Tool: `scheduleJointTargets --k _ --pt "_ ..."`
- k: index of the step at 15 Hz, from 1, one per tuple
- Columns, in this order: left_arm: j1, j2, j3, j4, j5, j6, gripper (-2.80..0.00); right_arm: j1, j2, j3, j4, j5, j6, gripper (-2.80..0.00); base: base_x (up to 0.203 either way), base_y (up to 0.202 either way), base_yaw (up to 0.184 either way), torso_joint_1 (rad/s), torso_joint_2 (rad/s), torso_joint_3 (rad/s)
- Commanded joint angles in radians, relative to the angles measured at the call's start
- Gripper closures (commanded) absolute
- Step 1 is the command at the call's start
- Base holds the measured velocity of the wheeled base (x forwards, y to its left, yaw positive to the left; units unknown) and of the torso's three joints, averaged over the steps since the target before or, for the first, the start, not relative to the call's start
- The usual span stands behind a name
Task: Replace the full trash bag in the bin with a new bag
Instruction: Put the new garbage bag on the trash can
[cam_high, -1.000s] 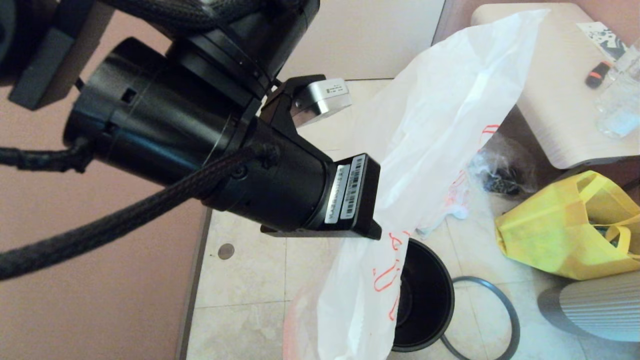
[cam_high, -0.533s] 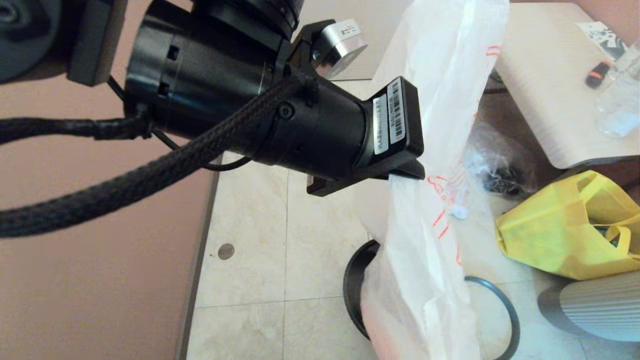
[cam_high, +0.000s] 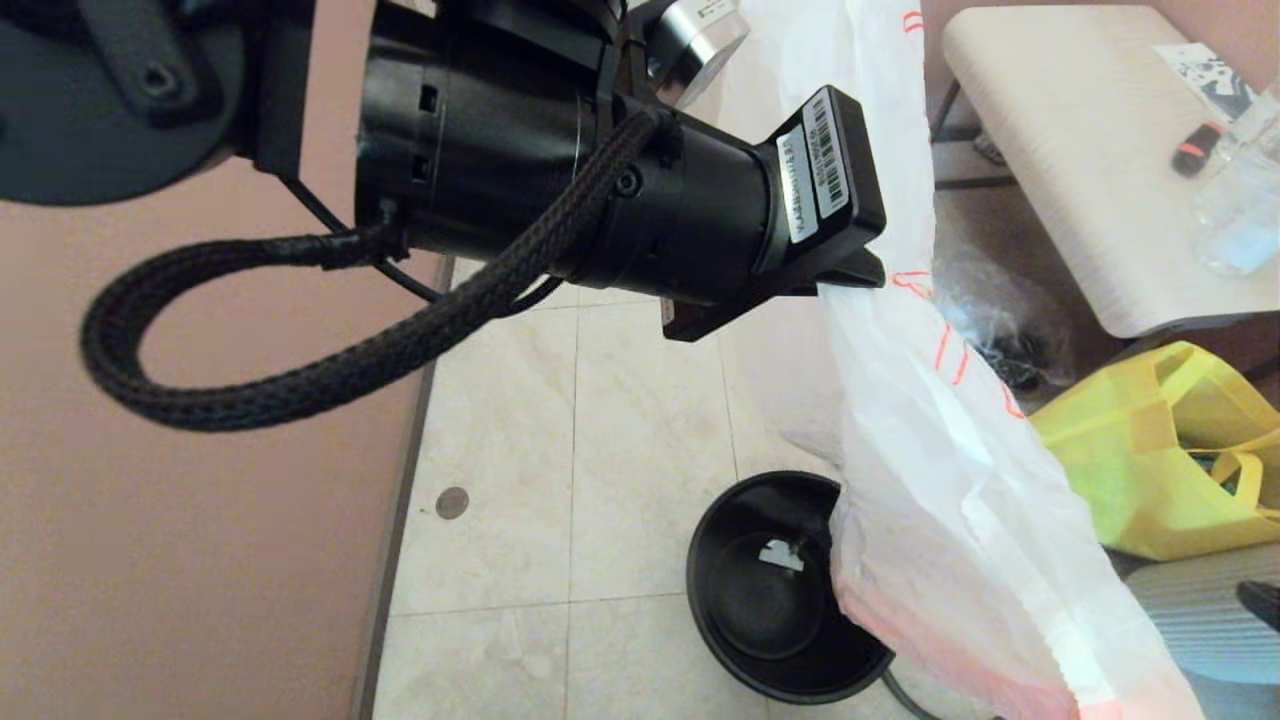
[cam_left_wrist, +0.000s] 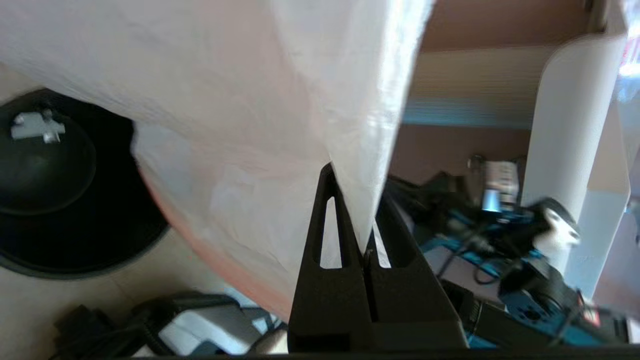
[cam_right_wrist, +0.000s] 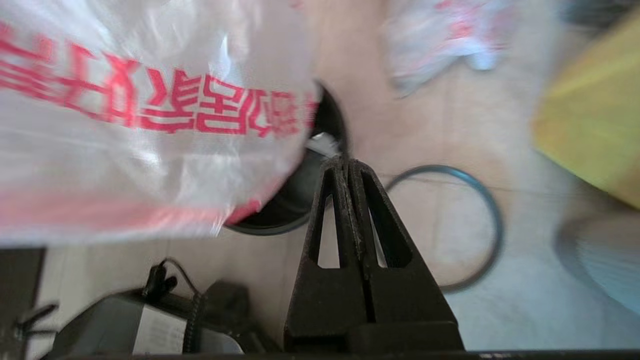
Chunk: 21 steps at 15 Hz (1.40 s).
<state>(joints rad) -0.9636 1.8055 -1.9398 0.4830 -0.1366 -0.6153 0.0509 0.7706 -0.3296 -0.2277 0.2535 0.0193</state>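
- the new bag (cam_high: 950, 480) is pinched in your left gripper (cam_left_wrist: 367, 240); jaws are closed on a fold of the film, no gap visible between them in the left wrist view.
- from that pinch the bag hangs down and away, long axis roughly vertical. its pink-banded mouth (cam_high: 960, 655) is at the low end, just past the jaws' line, and laps the bin (cam_high: 770, 585) on one side only.
- so the key relation: the bin's opening lies below the left jaws and offset to one side of the hanging bag. the bag is beside and partly over the rim, not inside it.
- the bin is unlined, with only a small white scrap (cam_high: 783, 553) on its floor.
- your right gripper (cam_right_wrist: 347, 167) is closed on nothing. its tips point toward the bin's edge, with the banded mouth just beside them and the grey ring (cam_right_wrist: 445, 225) flat on the floor on their other side.
- my read: the right gripper is nearer the mouth, so it should spread it, and it has to open first.
- the full trash bag (cam_right_wrist: 440, 40), as far as i can tell, is the blurred printed bag on the floor beyond the bin, well clear of both jaws, near the yellow tote (cam_high: 1170, 450).
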Motion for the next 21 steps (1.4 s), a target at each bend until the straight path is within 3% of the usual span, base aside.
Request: scheduleJointTargets --k 1,2,5,7,9,11,14,16,21 --pt "0.006 0.001 -0.001 -0.003 -0.001 -0.004 0.00 0.089 0.218 -0.008 -0.089 -0.002 -0.024 0.00 0.000 0.000 0.000 0.000 0.00 0.000" --pt "0.013 0.001 -0.001 -0.013 -0.001 -0.004 0.00 0.133 0.227 -0.006 -0.108 -0.051 -0.030 -2.80 0.000 0.000 0.000 0.000 0.00 0.000" --pt "0.017 0.011 -0.001 -0.018 0.008 -0.010 0.00 0.242 0.160 0.062 -0.117 -0.123 -0.049 -2.80 0.000 0.000 0.000 0.000 0.00 0.000" --pt "0.026 0.008 -0.001 -0.018 0.008 -0.015 0.00 0.263 0.104 0.107 -0.113 -0.161 -0.069 -2.80 0.000 0.000 0.000 0.000 0.00 0.000" --pt "0.034 0.005 -0.001 -0.021 0.008 -0.017 0.00 0.276 0.043 0.125 -0.102 -0.163 -0.083 -2.80 0.000 0.000 0.000 0.000 0.00 0.000" --pt "0.036 0.001 -0.001 -0.023 0.008 -0.017 0.00 0.354 0.037 0.124 -0.059 -0.169 -0.100 -2.80 0.000 0.000 0.000 0.000 0.00 0.000" --pt "0.036 0.003 -0.001 -0.024 0.008 -0.017 0.00 0.476 0.137 0.094 -0.051 -0.213 -0.105 -2.80 0.000 0.000 0.000 0.000 0.00 0.000" --pt "0.040 0.003 -0.001 -0.026 0.008 -0.017 0.00 0.574 0.212 0.078 -0.052 -0.295 -0.114 -2.80 0.000 0.000 0.000 0.000 0.00 0.000" --pt "0.043 0.000 -0.001 -0.026 0.008 -0.017 0.00 0.640 0.374 0.025 -0.232 -0.351 -0.130 -2.80 0.000 0.000 0.000 0.000 0.00 0.000"
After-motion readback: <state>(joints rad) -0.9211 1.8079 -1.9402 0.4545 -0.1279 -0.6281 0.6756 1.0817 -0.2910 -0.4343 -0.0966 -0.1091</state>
